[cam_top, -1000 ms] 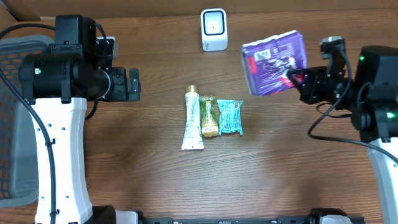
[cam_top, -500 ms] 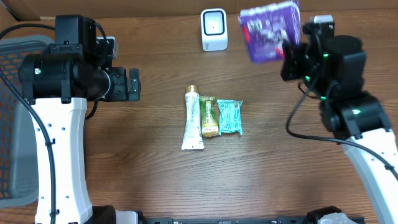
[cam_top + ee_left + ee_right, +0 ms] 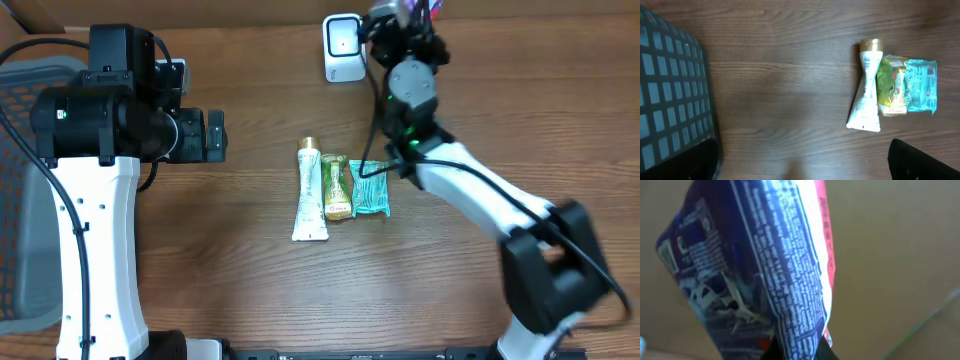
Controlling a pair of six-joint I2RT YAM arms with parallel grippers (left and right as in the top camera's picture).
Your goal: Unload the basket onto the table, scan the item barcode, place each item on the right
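Currently, the right gripper (image 3: 403,22) is clamped on the purple package (image 3: 760,265) and holds it at the far edge of the table (image 3: 480,130), just beside the white scanner (image 3: 343,47) (only a sliver of the package shows from overhead). The left gripper (image 3: 214,135) hovers with its jaws wide apart and holds nothing. A grey basket (image 3: 670,90) sits on the left arm's side. A white tube (image 3: 867,90), a green packet (image 3: 892,87) and a teal packet (image 3: 921,85) lie side by side at mid-table.
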